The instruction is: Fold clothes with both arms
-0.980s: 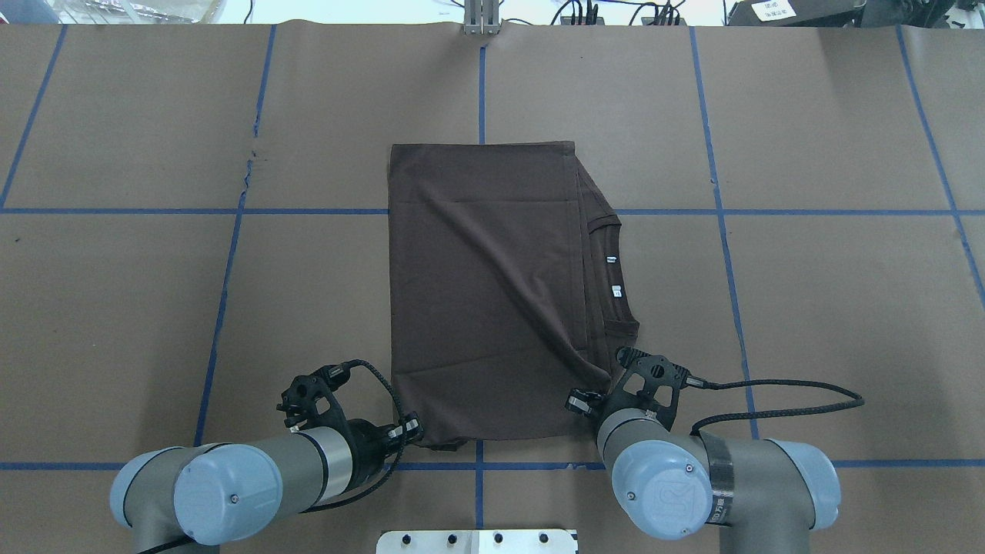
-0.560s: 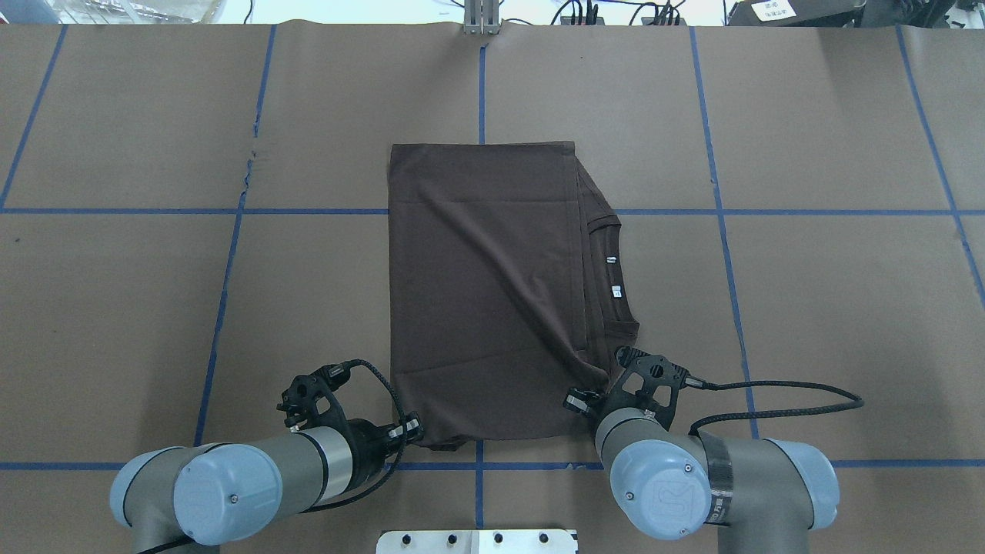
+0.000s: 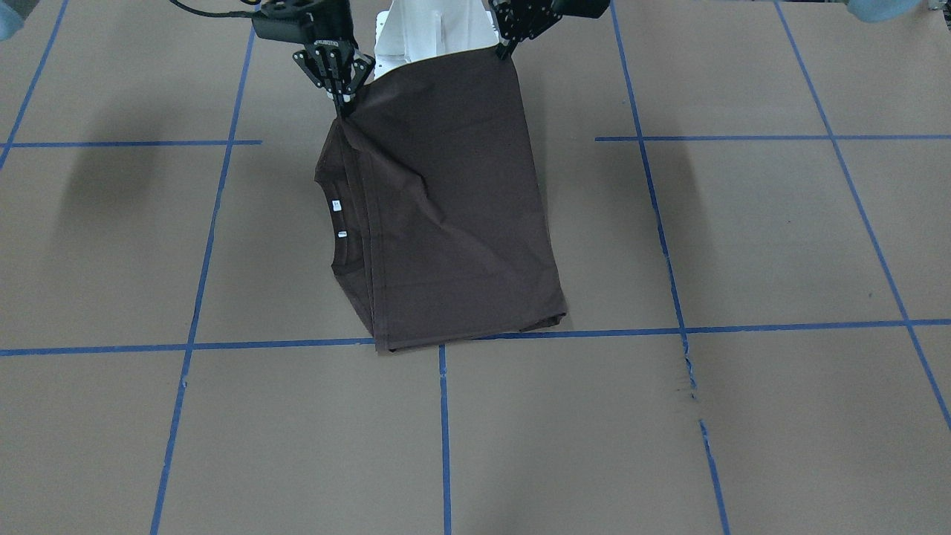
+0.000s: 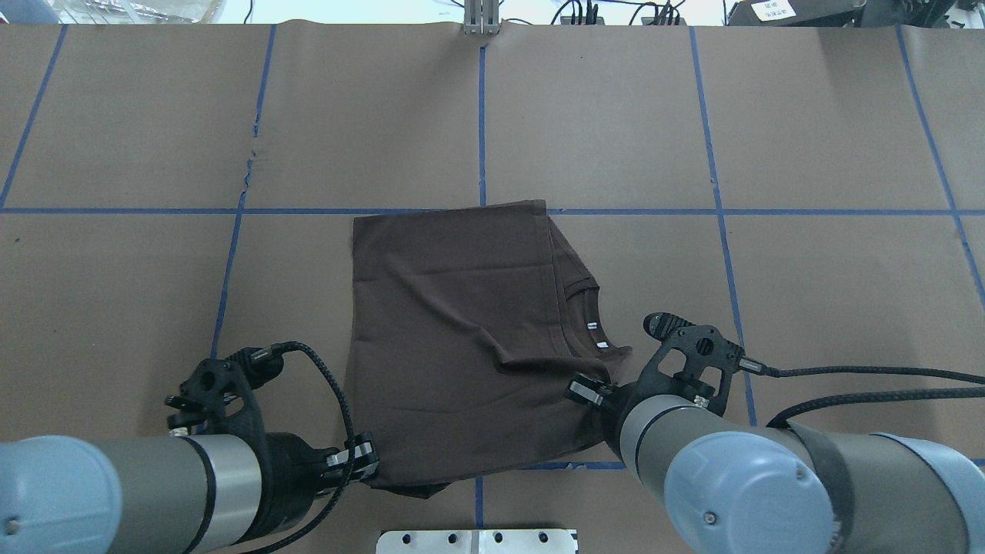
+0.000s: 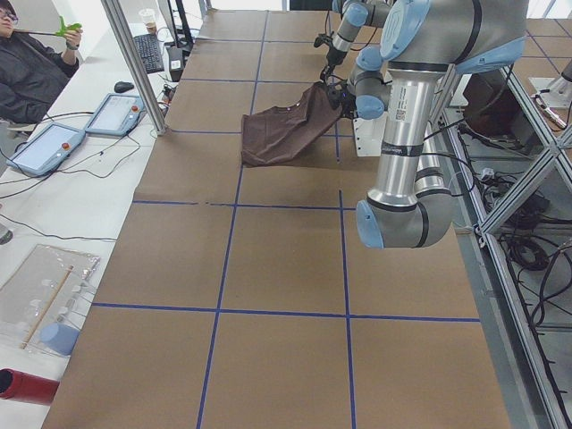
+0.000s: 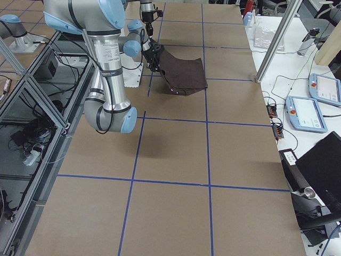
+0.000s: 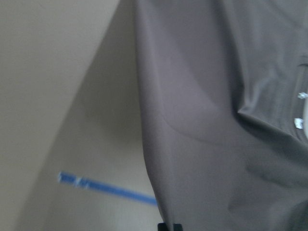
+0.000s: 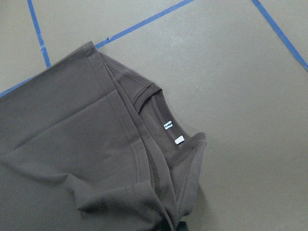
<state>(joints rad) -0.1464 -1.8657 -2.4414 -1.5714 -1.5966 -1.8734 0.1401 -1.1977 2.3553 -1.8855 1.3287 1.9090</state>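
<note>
A: Task thing first?
B: Dark brown short-sleeved cotton T-shirt (image 4: 454,323), already narrowed into a long panel, mid-table on the robot's side of centre. Ribbed round collar with white neck tags (image 4: 592,329) on the robot's right edge. Far hem flat on the paper beside a cross tape line. Near edge up off the surface, sloping in both side views.
A: Grippers?
B: Left black two-finger gripper (image 3: 507,48) pinched tight on the near left corner. Right black two-finger gripper (image 3: 343,102) likewise clamped on the near right corner, collar side. Nothing else held.
A: Step?
B: Probably mid half-fold, near edge over to far hem. Some slack and a diagonal crease across the middle.
A: Next move?
B: Likely carry both corners up and forward together, even height and tension, then lay onto the far hem and let go. Risk: collar side bunching, layers slipping out of line.
A: Surface, room?
B: Brown paper-covered table (image 4: 808,269) with blue tape grid lines (image 4: 481,92); small tear in paper (image 4: 250,161) by one line. White base pedestal (image 3: 431,30) at the robot end. Past the far edge: seated operator in dark top (image 5: 31,76), grey teach pendants (image 5: 45,147), aluminium frame post (image 5: 134,63).
</note>
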